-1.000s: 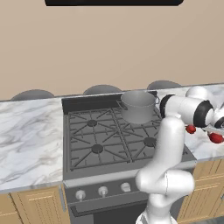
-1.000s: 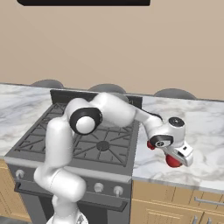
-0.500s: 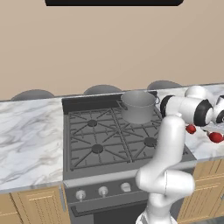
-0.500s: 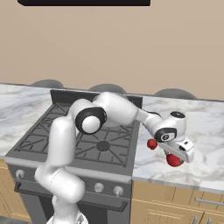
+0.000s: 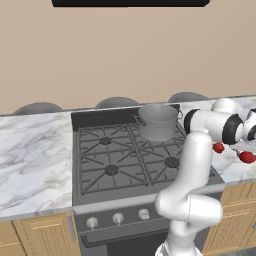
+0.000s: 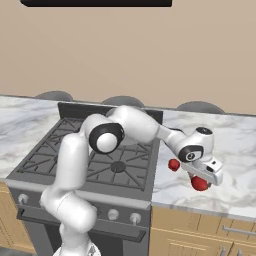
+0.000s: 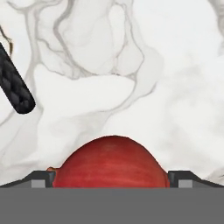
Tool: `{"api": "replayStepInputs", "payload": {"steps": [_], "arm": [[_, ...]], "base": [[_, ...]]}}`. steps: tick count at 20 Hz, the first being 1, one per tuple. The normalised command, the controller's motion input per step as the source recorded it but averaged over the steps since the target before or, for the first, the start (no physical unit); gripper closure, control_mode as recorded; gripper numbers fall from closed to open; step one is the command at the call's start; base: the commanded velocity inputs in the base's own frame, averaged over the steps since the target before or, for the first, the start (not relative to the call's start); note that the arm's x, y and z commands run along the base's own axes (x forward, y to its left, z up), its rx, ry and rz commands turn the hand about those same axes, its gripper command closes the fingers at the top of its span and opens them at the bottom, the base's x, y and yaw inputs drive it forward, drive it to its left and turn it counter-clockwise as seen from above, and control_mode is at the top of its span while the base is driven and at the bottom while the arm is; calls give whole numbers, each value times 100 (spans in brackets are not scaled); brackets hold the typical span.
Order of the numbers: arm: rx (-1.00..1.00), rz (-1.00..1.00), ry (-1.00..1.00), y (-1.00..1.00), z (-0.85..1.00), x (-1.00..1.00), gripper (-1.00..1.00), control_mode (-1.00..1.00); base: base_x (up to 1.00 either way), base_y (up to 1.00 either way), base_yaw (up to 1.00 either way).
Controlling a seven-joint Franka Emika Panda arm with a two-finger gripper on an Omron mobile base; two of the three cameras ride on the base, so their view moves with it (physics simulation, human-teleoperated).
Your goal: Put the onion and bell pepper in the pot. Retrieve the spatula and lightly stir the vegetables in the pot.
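Two red rounded vegetables lie on the marble counter right of the stove, one [image 6: 173, 164] nearer the stove and one [image 6: 200, 183] further right. I cannot tell which is the onion and which the bell pepper. My gripper [image 6: 201, 178] hangs open just over the right-hand one [image 5: 246, 157]. In the hand view that vegetable [image 7: 109, 162] bulges up between the two fingertips, untouched. A black ribbed handle [image 7: 15, 89], possibly the spatula's, lies on the counter beside it. The grey pot [image 5: 158, 121] stands on the stove's back right burner.
The black gas stove [image 5: 110, 160] has grates and front knobs [image 5: 117, 218]. Marble counter [image 5: 30, 155] runs on both sides, above wooden cabinets. Grey stool backs [image 6: 200, 106] show behind the counter. My arm reaches across the stove's right side.
The hand has turned and settled over the right-hand red vegetable, and the arm has stretched a little further right. Both vegetables lie where they were. The jaws stayed open.
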Motion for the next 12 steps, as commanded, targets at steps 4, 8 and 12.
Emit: {"api": "replayStepInputs", "payload": {"steps": [4,8,12], "arm": [[0,6,0,0,-49,-12,-100,-100],[0,7,0,1,-44,-3,-100,-100],[0,6,0,20,-64,-18,100,-100]], "base": [[0,0,0],[0,0,0],[0,0,0]]}}
